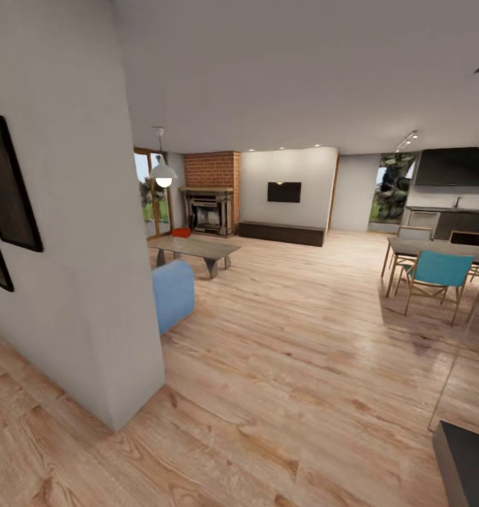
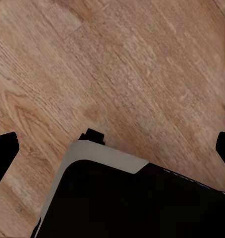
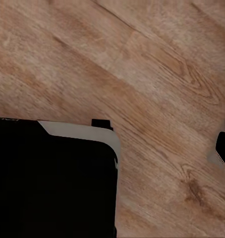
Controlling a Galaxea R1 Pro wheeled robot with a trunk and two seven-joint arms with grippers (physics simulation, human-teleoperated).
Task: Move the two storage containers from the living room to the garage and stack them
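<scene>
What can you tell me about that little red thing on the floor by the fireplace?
The red thing is small and far off in the head view, orange-red, low and boxy, most likely a storage bin. It sits on the wood floor just left of the fireplace, near the glass door and behind the coffee table. Nothing seems to lie on it. Whether it is one bin or two, and what is inside, is too small to tell.

Light wood plank floor [image 1: 282, 366] carries an orange-red storage container [image 1: 181, 232] by the fireplace [image 1: 208, 210], plus a coffee table [image 1: 195, 249].
</scene>
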